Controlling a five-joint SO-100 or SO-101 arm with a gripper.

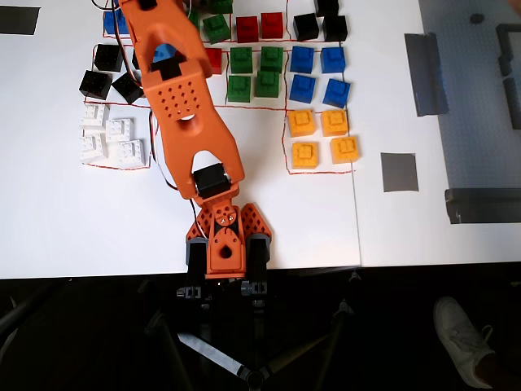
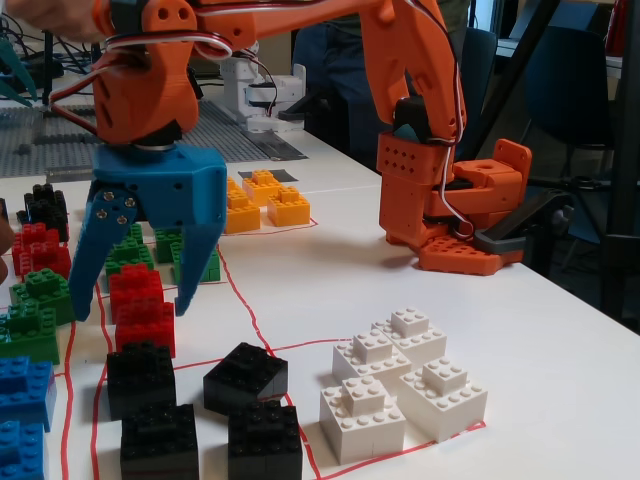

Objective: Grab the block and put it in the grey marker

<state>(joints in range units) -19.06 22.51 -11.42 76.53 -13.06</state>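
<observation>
Several red blocks lie among the sorted cubes. In the fixed view my blue gripper (image 2: 135,300) is open, its fingers (image 2: 190,260) straddling two red blocks (image 2: 138,292) from above without gripping them. More red blocks sit at the left (image 2: 35,248). In the overhead view the orange arm covers most of the gripper (image 1: 167,55); one red block (image 1: 213,59) shows at the arm's right edge, two more at the top (image 1: 259,27). The grey marker (image 1: 399,172), a small square tape patch, lies far right on the table, with nothing on it.
Black (image 2: 245,375), white (image 2: 400,385), green (image 2: 35,300), blue (image 1: 317,73) and yellow (image 1: 321,136) cubes crowd around inside red outlines. Long grey tape strips (image 1: 426,73) (image 1: 480,205) lie near the marker. The arm's base (image 1: 226,244) stands at the table's front edge.
</observation>
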